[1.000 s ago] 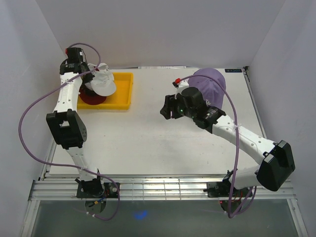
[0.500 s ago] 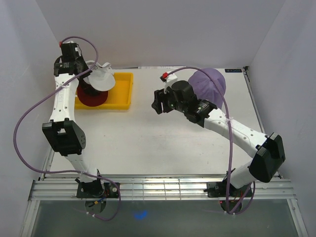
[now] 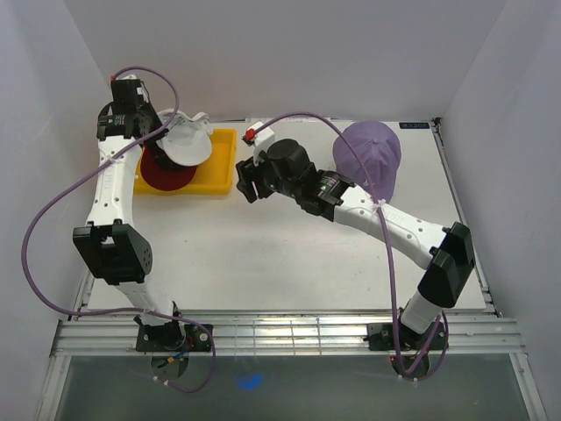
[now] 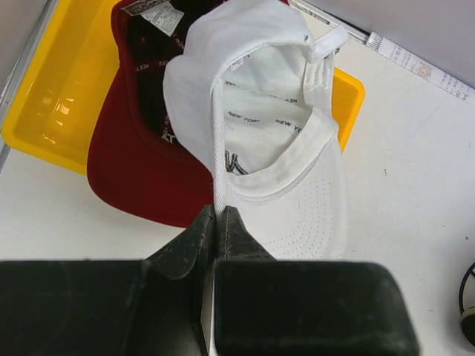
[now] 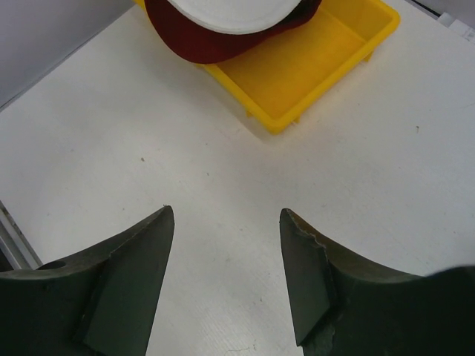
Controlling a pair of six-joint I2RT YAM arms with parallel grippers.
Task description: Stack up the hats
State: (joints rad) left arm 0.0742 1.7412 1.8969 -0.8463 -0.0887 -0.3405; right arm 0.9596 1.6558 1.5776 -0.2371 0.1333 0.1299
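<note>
White hat (image 4: 276, 141) stayed clenched in left pincer (image 4: 216, 213) above dark red hat (image 4: 126, 170); right pincer (image 5: 226, 213), released and empty, had swung toward the yellow tray (image 5: 319, 70).

- The white hat (image 4: 300, 204) is soft cloth.
- The red hat (image 4: 126, 178) is matt cloth.
- The tray (image 5: 315, 67) is shiny plastic.
- The table (image 5: 223, 174) is smooth and matt.

The white cap (image 4: 282, 148) covers much of the dark red cap (image 4: 119, 170) lying under it in the yellow tray (image 4: 44, 111). In the right wrist view both caps run off the picture's top edge. The red cap's tag (image 4: 152, 7) is cut off and too small to read.
</note>
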